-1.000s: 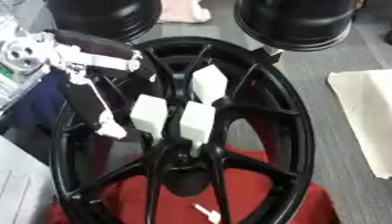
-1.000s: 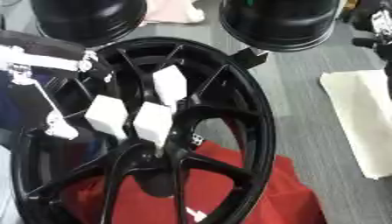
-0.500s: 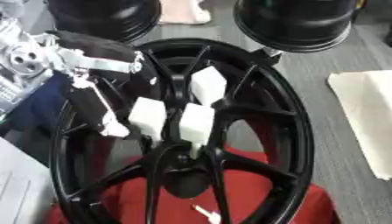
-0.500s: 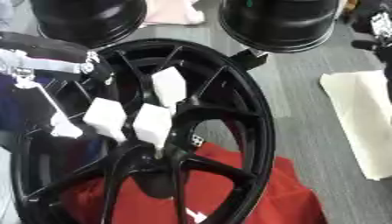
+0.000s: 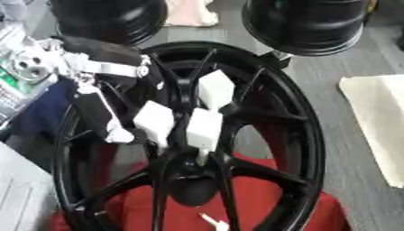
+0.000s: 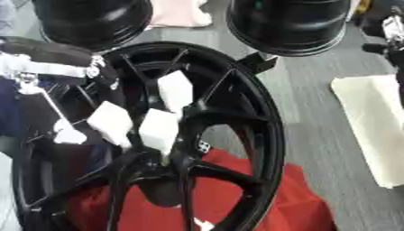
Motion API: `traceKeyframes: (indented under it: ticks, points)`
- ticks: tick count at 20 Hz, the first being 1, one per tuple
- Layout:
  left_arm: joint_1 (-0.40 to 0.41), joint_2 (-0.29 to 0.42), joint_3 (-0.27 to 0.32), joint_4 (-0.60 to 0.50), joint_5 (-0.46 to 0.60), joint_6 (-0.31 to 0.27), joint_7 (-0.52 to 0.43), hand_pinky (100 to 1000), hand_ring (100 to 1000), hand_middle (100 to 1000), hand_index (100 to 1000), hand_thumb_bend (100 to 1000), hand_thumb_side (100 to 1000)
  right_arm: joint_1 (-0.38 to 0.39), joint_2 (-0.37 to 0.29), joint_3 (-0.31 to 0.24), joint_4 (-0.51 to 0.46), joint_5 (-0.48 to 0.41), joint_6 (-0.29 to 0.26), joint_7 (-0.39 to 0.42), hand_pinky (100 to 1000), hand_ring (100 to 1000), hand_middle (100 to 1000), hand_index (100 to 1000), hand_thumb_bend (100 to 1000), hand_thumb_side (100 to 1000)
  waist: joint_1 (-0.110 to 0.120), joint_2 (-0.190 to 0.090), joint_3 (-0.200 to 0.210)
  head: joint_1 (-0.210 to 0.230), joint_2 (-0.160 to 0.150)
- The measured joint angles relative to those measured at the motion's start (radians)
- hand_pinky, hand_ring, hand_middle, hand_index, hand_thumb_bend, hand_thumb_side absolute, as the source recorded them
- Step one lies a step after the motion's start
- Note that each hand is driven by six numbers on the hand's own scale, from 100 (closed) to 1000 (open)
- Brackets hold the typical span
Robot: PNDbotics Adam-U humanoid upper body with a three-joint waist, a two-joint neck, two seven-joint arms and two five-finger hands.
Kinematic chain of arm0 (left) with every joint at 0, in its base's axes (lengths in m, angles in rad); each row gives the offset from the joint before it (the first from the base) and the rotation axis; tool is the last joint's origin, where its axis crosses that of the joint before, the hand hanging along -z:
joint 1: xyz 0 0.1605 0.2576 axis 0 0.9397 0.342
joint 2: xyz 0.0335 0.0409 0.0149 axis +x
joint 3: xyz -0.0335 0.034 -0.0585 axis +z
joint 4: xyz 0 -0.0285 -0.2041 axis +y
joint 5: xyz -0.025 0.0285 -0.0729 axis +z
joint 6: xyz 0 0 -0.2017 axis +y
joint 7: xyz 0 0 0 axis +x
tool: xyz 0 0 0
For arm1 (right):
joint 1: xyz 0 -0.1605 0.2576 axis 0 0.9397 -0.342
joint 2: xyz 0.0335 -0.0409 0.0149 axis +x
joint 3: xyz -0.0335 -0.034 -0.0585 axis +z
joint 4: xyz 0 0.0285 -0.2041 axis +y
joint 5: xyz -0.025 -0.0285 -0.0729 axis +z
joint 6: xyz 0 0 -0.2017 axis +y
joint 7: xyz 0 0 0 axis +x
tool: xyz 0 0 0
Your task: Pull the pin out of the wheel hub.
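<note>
Pin (image 5: 203,156): small, stiff, likely light; pinch its pale exposed end above the wheel hub (image 5: 192,168). Your left hand (image 5: 177,119) has its white-tipped fingers (image 5: 205,128) closing together on it.

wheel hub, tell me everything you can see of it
The wheel hub is a glossy black multi-spoke rim, metal by its look, lying tilted on a red cloth over grey floor. Thin spokes run from the outer ring to a dark centre boss. The robot's left hand, with white fingertip pads, reaches over the spokes on the left side, its fingertips away from the boss. A pin can be made out.
</note>
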Motion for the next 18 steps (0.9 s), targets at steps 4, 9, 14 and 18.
traceKeyframes:
  ticks: [4,9,14,18]
  points:
    - [0.000,0.000,0.000,-0.003,0.030,0.023,0.012,694,577,430,416,129,100,0.000,0.000,0.000,0.000,0.000,0.000,0.000,767,826,638,688,100,669,0.000,0.000,0.000,-0.001,0.000]
    - [0.000,0.007,0.017,-0.024,0.073,0.062,0.044,688,564,403,374,159,100,0.000,0.000,0.000,0.000,0.000,-0.002,0.003,768,826,638,689,100,668,-0.002,0.000,-0.001,-0.002,0.000]
    - [0.000,0.028,0.061,-0.067,0.131,0.100,0.082,679,554,389,360,162,100,0.000,0.000,-0.002,0.000,0.000,-0.004,0.004,769,826,638,689,100,668,-0.003,0.000,-0.001,-0.004,0.000]
    - [0.004,0.045,0.105,-0.106,0.183,0.133,0.126,674,548,382,345,154,100,0.000,0.000,-0.004,0.000,0.000,-0.004,0.004,769,826,638,689,100,667,-0.004,0.000,-0.001,-0.004,0.000]
